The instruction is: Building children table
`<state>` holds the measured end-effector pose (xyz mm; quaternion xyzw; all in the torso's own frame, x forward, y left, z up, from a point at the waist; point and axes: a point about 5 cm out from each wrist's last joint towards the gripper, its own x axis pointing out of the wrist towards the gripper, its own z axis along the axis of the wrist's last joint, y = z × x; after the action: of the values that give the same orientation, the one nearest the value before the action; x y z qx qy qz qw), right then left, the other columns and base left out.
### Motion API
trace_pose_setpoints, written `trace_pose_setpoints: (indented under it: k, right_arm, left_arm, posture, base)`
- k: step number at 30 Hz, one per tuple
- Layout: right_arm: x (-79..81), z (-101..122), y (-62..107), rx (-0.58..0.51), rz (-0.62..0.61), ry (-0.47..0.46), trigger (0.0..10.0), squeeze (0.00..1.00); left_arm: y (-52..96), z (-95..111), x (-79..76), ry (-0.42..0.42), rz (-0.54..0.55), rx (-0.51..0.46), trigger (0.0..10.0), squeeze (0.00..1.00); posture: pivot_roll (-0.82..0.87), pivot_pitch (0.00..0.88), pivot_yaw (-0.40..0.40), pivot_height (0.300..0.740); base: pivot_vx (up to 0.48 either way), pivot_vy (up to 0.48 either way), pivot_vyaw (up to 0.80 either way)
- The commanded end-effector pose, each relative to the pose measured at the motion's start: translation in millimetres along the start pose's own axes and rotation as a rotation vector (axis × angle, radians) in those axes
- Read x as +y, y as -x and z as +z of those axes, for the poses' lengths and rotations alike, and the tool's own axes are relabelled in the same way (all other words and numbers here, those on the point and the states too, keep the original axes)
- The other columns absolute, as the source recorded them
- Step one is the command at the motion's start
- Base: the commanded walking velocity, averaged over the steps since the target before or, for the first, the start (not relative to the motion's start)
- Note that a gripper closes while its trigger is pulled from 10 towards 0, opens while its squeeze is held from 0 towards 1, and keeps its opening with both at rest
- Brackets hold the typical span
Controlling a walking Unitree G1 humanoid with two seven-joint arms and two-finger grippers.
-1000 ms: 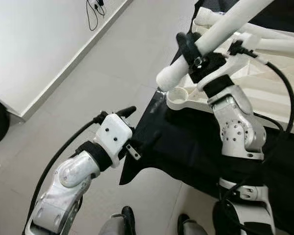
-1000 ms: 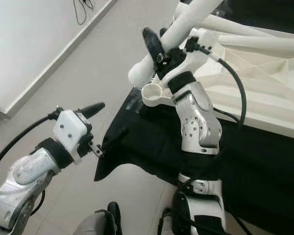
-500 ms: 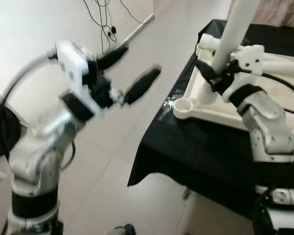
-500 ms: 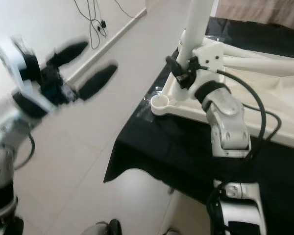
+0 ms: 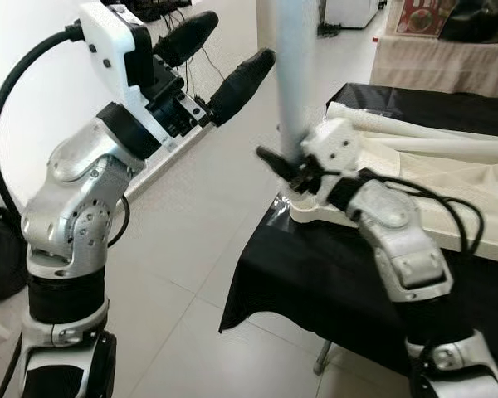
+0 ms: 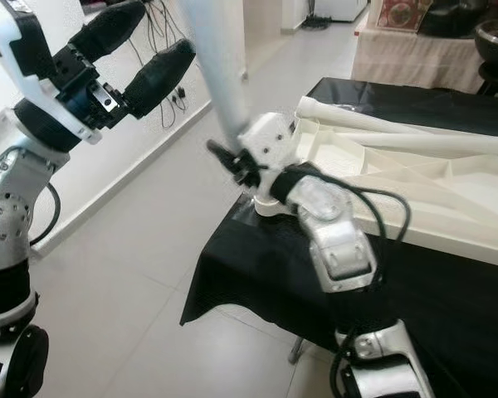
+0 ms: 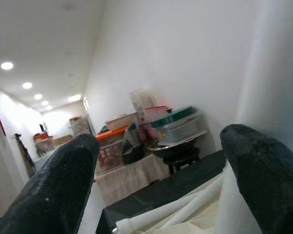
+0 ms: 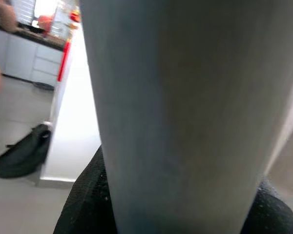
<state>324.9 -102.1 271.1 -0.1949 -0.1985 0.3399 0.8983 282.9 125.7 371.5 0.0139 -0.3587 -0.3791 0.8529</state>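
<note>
Right gripper [image 5: 284, 163] clamped on white table leg [image 5: 292, 75], held upright over the corner socket of the white tabletop [image 5: 448, 199], which lies upside down on the black-covered table [image 5: 332, 282]. Left gripper [image 5: 220, 62] raised beside the leg, fingers spread apart, empty. More white legs [image 6: 398, 124] lie on the tabletop.

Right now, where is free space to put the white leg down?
Free: the black cloth in front of the white tabletop, near the right gripper holding the leg. The tabletop itself is crowded with spare legs. The left gripper hovers open beside the leg.
</note>
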Motion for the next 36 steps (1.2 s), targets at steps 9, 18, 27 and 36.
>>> trace_pose_setpoints:
  k: [9,18,27,36]
  right_arm:
    - [22.2,0,-8.4,-0.021,0.072,0.010,10.0,0.00]
    - [-40.7,-34,12.7,0.086,-0.452,-0.319,10.0,0.00]
    - [-49.9,-41,31.2,0.105,-0.540,-0.363,10.0,0.00]
    - [-42.4,-47,33.9,0.147,-0.571,-0.351,10.0,0.00]
  left_arm:
    - [-3.2,-24,-17.8,0.054,-0.132,0.070,10.0,0.00]
    - [17.4,-35,-11.0,0.039,0.014,0.105,10.0,0.00]
    - [38.6,-51,-17.8,0.092,0.081,0.166,10.0,0.00]
    - [56.0,-69,-29.1,0.133,0.170,0.229,10.0,0.00]
  posture:
    - [-0.03,0.011,0.084,0.740]
    - [-0.03,0.018,0.081,0.740]
    - [-0.04,0.023,0.082,0.740]
    - [-0.04,0.023,0.074,0.740]
  base:
    - [0.000,0.000,0.00]
    - [0.000,0.000,-0.09]
    - [0.000,0.000,-0.80]
    - [0.000,0.000,-0.52]
